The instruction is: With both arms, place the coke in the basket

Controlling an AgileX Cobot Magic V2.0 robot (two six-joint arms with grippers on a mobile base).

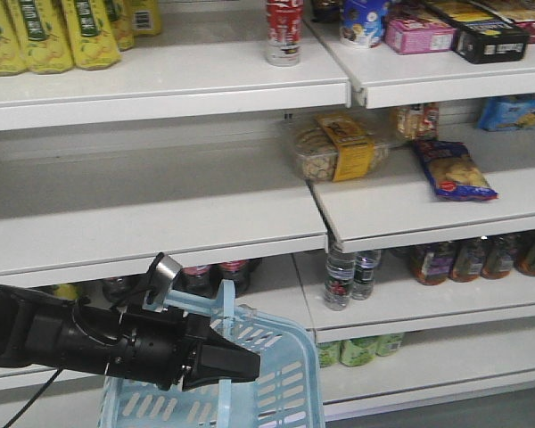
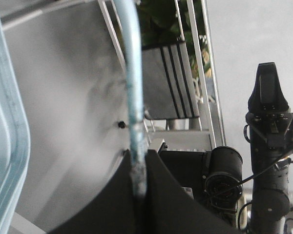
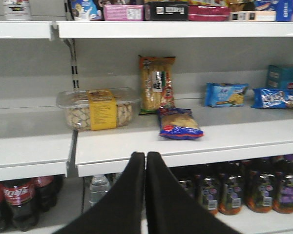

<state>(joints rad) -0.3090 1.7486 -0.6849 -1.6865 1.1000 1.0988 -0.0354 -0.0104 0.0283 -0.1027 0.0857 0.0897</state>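
Two grippers are working: my left gripper (image 1: 239,367) is clamping the hoop handle (image 1: 225,312) of the basket (image 1: 285,392), holding it low before the shelving. My right gripper (image 3: 145,161) is facing the shelves with fingers pressed together on nothing. The coke (image 3: 12,200) bottles are standing beneath the snack shelf (image 3: 31,156), down to its left.

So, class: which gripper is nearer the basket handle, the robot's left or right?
Left. The left gripper is clamped on the basket handle. The right gripper is shut and empty, facing the snack shelf, with no basket in its view.
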